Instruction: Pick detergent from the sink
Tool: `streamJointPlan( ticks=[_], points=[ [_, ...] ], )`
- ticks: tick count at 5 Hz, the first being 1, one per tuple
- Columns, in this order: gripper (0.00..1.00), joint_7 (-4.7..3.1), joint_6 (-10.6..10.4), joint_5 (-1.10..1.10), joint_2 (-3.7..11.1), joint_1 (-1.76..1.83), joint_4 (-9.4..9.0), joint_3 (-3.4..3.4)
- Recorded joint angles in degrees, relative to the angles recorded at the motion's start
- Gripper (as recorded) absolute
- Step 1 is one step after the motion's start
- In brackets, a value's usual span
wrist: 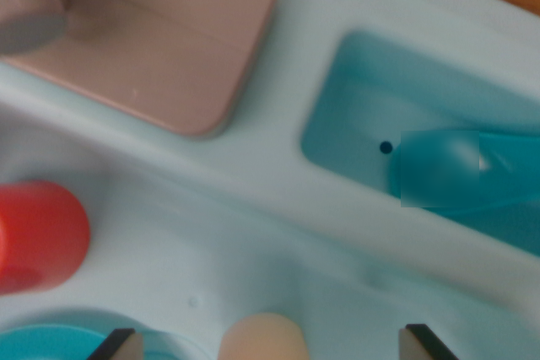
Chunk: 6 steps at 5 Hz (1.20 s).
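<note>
Teal detergent bottle (460,170) lies on its side in the sink basin (354,90), right of frame. Fingers (268,345) at bottom edge spread wide, apparently empty, well apart from it.

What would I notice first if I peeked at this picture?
Probably the bright red cup-like thing at the wrist view's left edge, glowing against the pale sink unit. Next, the deep teal basin on the right, with a teal bottle-like shape lying in it. A big pinkish-brown board fills the top left, and the tips of the jaws stand apart at the bottom edge.
</note>
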Motion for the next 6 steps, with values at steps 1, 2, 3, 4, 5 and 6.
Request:
streamJointPlan(
  ticks=[1,2,3,4,5,6],
  points=[
    [0.0,0.0,0.0,0.0,0.0,0.0,0.0,0.0],
    [0.0,-0.45,-0.69,0.05,0.14,-0.06,-0.49,-0.07],
    [0.0,-0.45,-0.69,0.05,0.14,-0.06,-0.49,-0.07],
    [0.0,-0.7,-1.08,0.07,0.22,-0.09,-0.76,-0.11],
    [0.0,-0.7,-1.08,0.07,0.22,-0.09,-0.76,-0.11],
    [0.0,-0.74,-1.15,0.07,0.23,-0.1,-0.81,-0.12]
  ],
)
